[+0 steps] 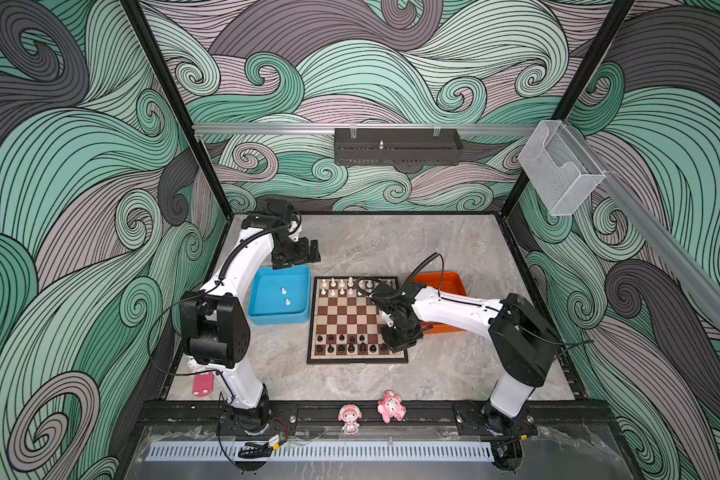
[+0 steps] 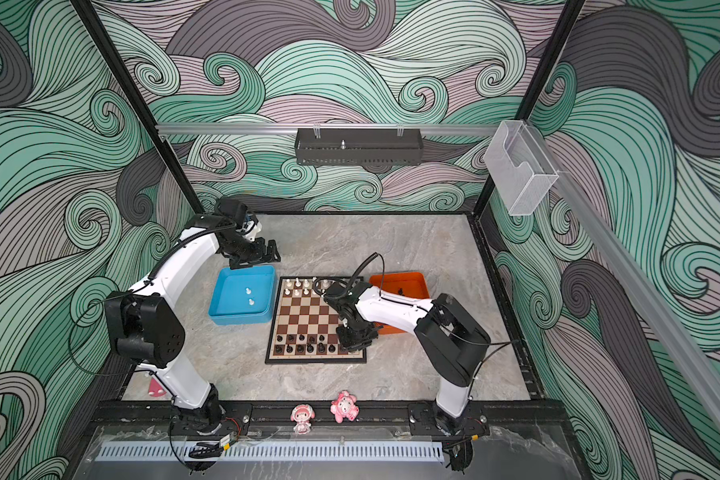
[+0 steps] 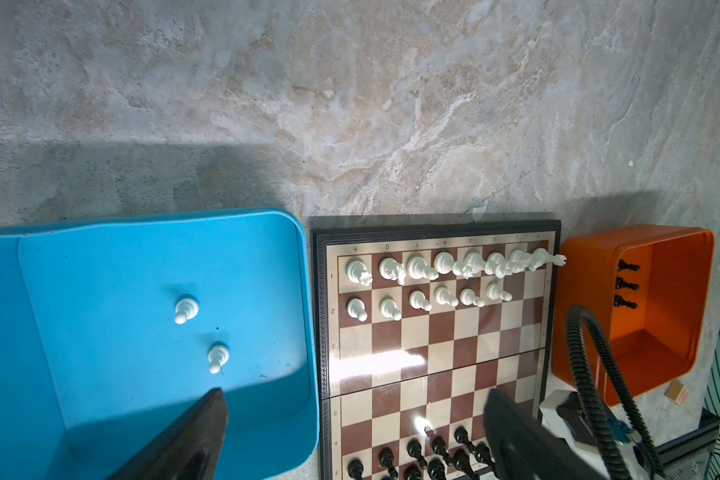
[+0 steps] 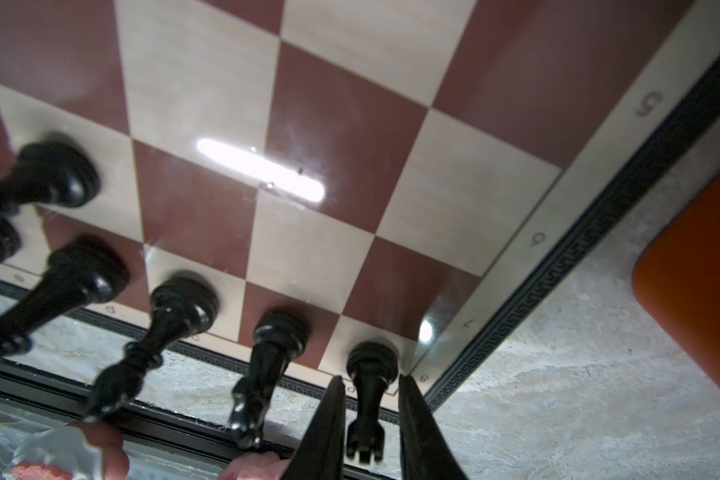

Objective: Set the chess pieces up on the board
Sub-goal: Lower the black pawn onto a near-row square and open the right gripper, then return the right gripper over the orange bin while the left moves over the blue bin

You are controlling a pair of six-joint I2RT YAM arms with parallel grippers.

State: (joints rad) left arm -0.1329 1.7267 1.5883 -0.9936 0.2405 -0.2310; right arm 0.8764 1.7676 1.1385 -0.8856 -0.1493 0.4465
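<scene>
Right gripper (image 4: 371,377), jaws slightly parted, straddles the black rook (image 4: 368,415) on the board (image 4: 308,104) corner; left gripper (image 3: 356,395) gapes wide. Light, rigid, probably slippery piece: best pinched at its waist.

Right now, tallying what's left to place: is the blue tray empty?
Not empty: two white pawns sit inside the blue tray, plain in the left wrist view.

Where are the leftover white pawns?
In both top views, the two white pawns sit in the blue tray, directly left of the board.
</scene>
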